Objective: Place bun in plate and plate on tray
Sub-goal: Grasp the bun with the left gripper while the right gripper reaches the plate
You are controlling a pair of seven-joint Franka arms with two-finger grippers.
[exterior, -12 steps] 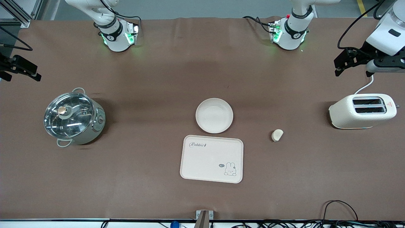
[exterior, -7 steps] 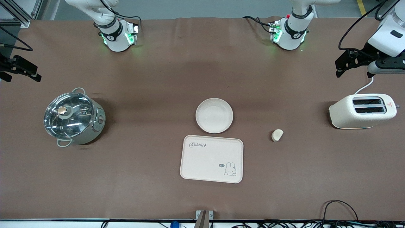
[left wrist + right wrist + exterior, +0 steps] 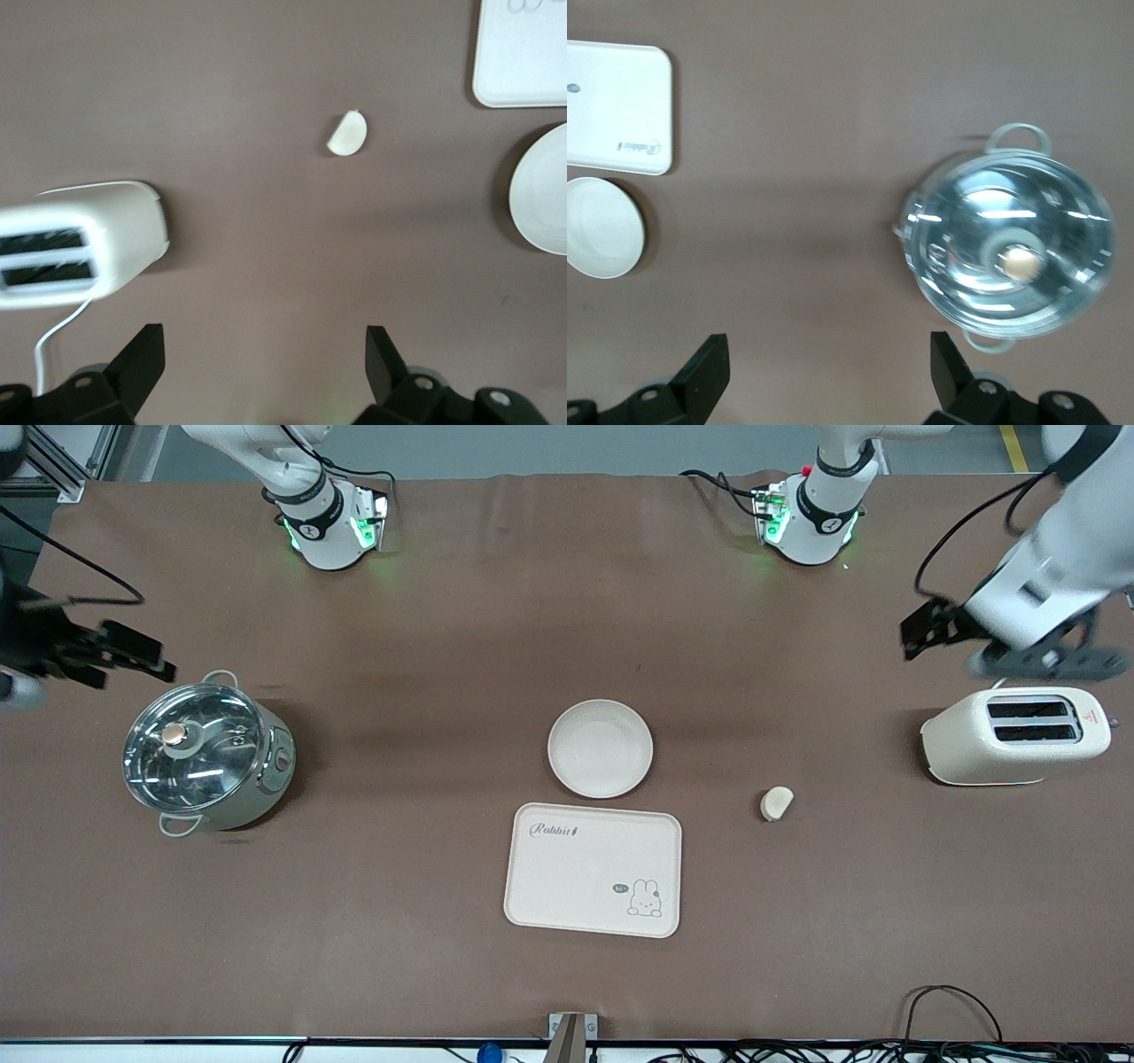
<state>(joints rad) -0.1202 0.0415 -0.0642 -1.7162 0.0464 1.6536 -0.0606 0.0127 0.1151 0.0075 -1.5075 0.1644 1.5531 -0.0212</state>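
Observation:
The bun (image 3: 776, 803) lies on the brown table, beside the plate toward the left arm's end; it also shows in the left wrist view (image 3: 347, 135). The round cream plate (image 3: 600, 747) is empty, with the Rabbit tray (image 3: 593, 870) just nearer the front camera. My left gripper (image 3: 921, 631) is open and empty in the air over bare table beside the toaster; its fingers stand wide apart in the left wrist view (image 3: 264, 354). My right gripper (image 3: 133, 660) is open and empty in the air over the table by the pot's edge, also seen in the right wrist view (image 3: 829, 359).
A cream toaster (image 3: 1015, 735) with a white cord stands at the left arm's end. A steel pot with a glass lid (image 3: 205, 755) stands at the right arm's end. Cables hang along the table's front edge (image 3: 948, 1001).
Both arms have swung in from the table's ends: the left gripper has moved toward the middle and lower beside the toaster, and the right gripper has moved in toward the pot.

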